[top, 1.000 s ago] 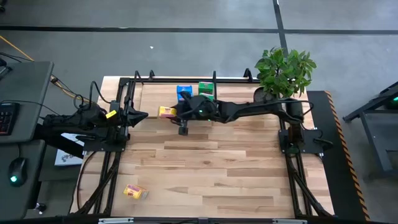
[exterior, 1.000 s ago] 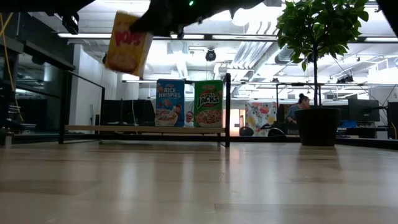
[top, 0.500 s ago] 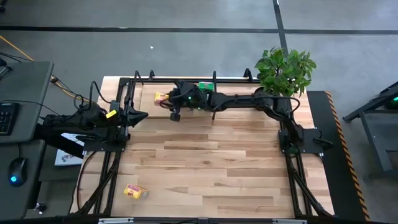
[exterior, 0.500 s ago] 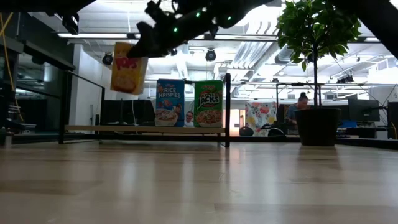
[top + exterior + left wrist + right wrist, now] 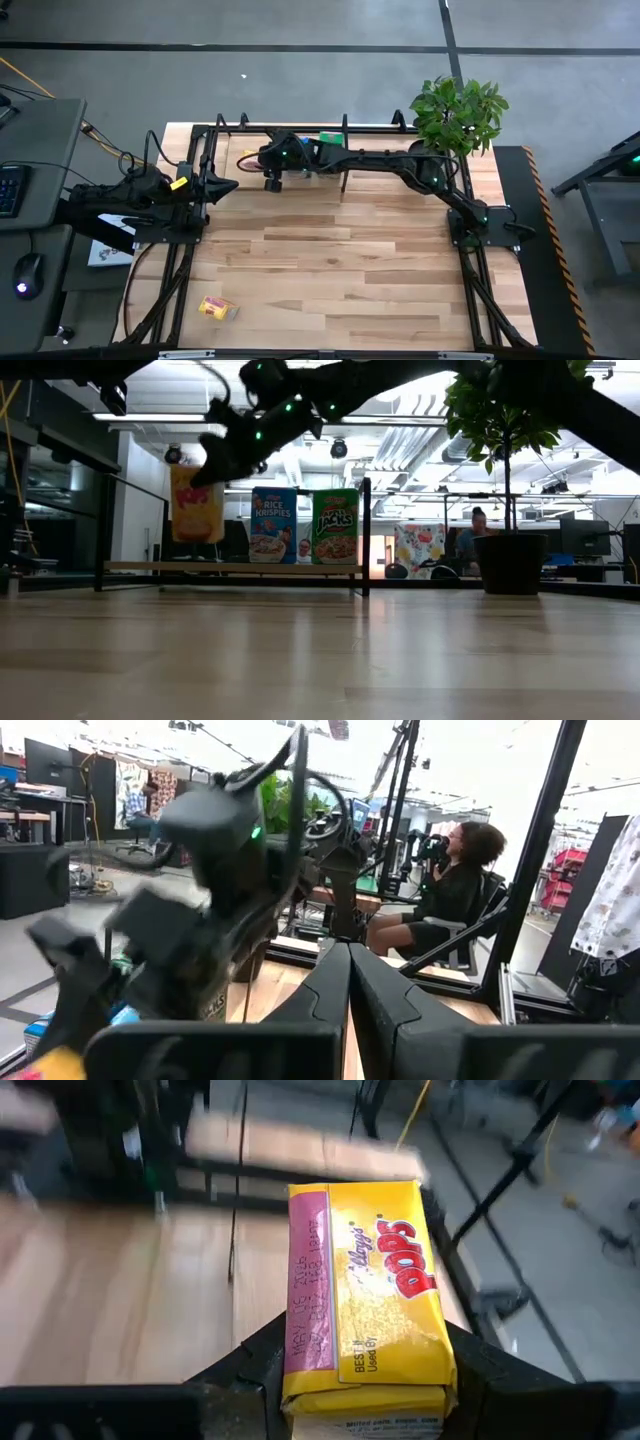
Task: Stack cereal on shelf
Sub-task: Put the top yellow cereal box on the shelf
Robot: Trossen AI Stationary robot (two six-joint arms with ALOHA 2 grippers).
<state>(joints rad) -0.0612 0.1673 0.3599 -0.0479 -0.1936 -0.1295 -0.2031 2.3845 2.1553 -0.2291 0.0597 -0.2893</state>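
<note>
Above the shelf, just left of the blue box and green box, hangs the yellow cereal box, clamped in the right end effector. It probably sits clear of the board; lower it upright, flush beside the blue one. Left end effector waits clenched at the bench edge

The yellow cereal box reads "Kellogg's POPS", with a best-if-used-by date stamp on its pink side. On the shelf, the blue box reads "RICE KRISPIES" and the green box reads "JACKS".
</note>
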